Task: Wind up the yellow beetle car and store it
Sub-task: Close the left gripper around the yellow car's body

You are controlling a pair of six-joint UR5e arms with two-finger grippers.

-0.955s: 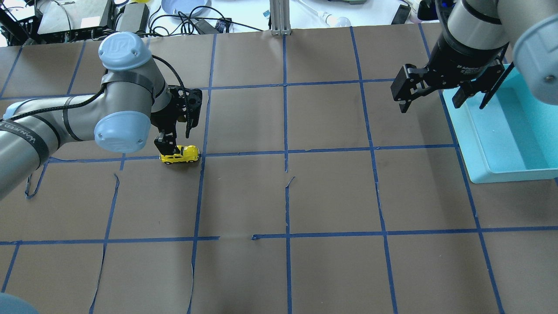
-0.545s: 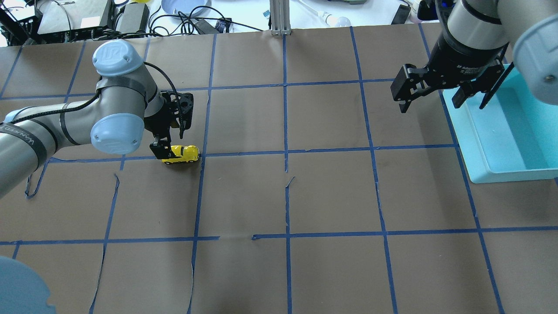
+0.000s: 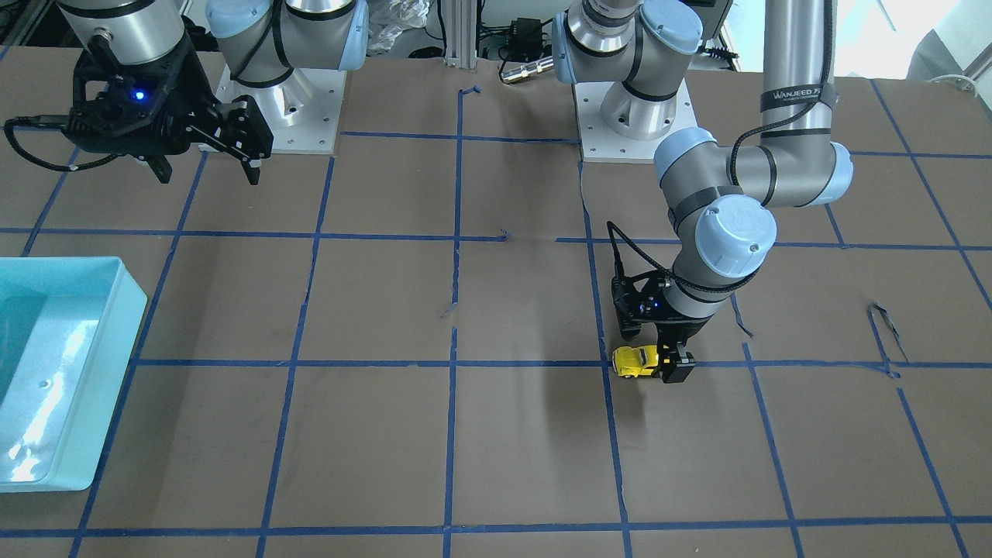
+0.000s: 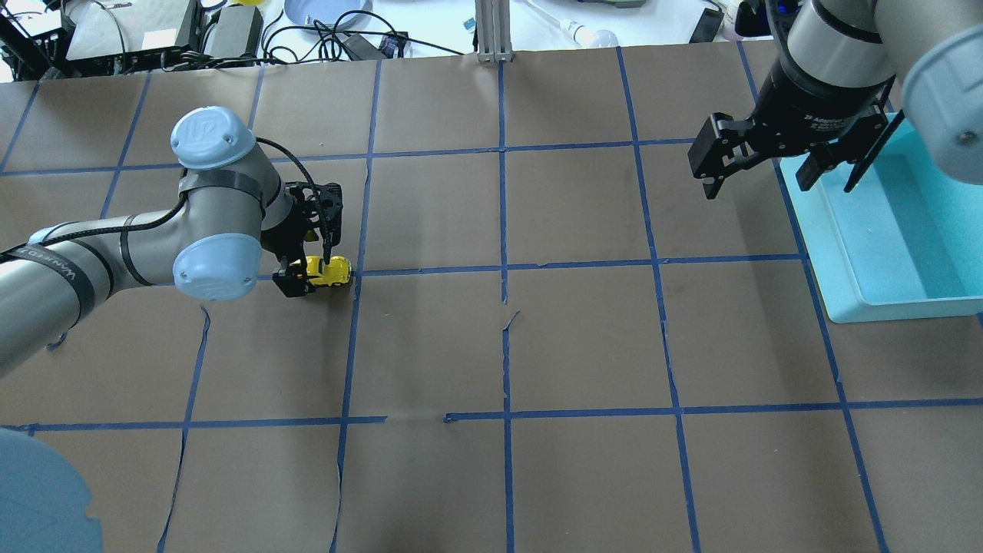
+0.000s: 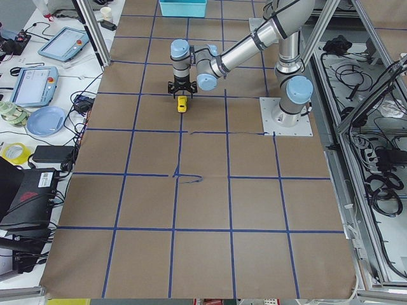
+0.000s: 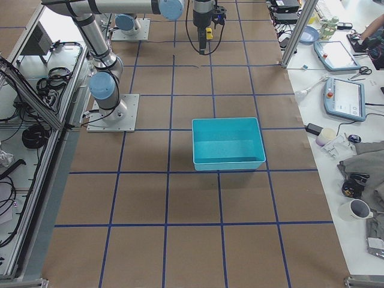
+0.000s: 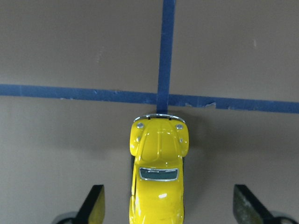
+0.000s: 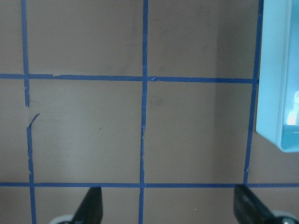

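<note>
1. The yellow beetle car (image 7: 159, 186) stands on its wheels on the brown tabletop (image 4: 584, 346), on the robot's left side. Its front bumper sits right at a junction of the blue tape lines (image 7: 166, 51).
2. The left hand (image 4: 311, 269) is down low over the car's rear half. Its fingers (image 7: 96, 207) are spread wide, one on each side of the yellow body.
3. The left wrist view shows bare tabletop between each finger and the car, so this hand is open and grips nothing.
4. The right hand (image 4: 756, 184) hangs above the tabletop, well apart from the car and just beside the teal bin (image 4: 898, 309).
5. Its fingers are also spread, with only tabletop and tape between them. It is open and empty.
6. The bin rests on the tabletop at the robot's right.
</note>
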